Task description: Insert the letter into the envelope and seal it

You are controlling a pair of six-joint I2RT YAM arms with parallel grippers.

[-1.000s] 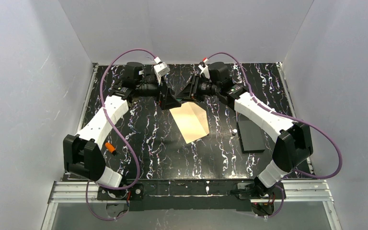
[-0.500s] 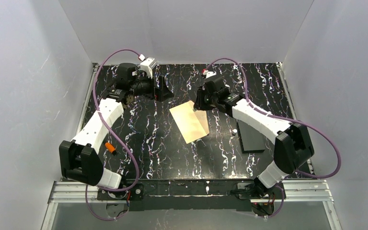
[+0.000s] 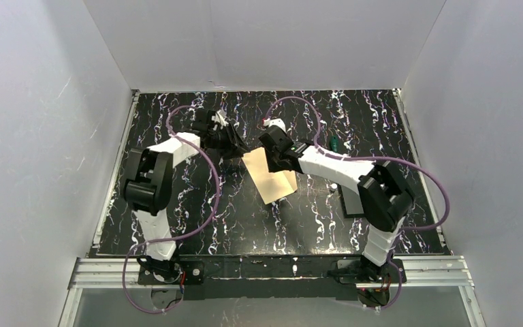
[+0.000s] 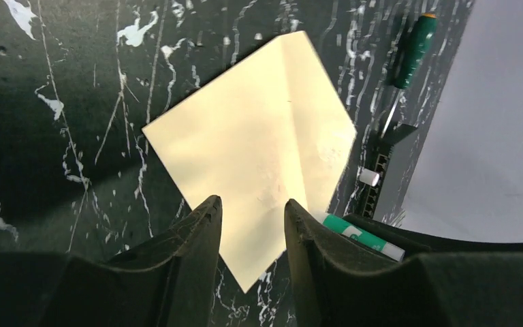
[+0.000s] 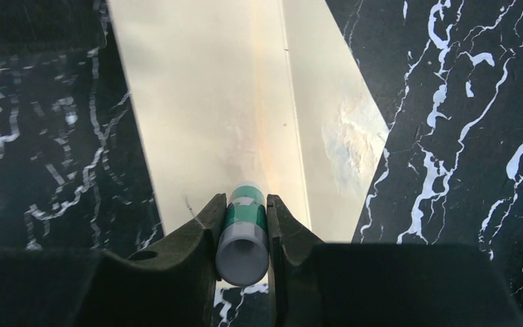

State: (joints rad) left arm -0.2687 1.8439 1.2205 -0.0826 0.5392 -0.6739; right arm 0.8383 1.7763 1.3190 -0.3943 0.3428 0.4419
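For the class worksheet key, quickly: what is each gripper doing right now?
Left gripper: open, holding nothing, over the envelope.
Right gripper: closed on the glue stick.

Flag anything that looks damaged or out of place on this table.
The envelope has a mottled, puckered patch on its triangular flap, near the pointed tip. It could be glue or scuffed paper; I cannot tell which. The envelope also lies askew to the edges of the table.

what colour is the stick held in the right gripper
The stick is green with a whitish end, clearest in the right wrist view.
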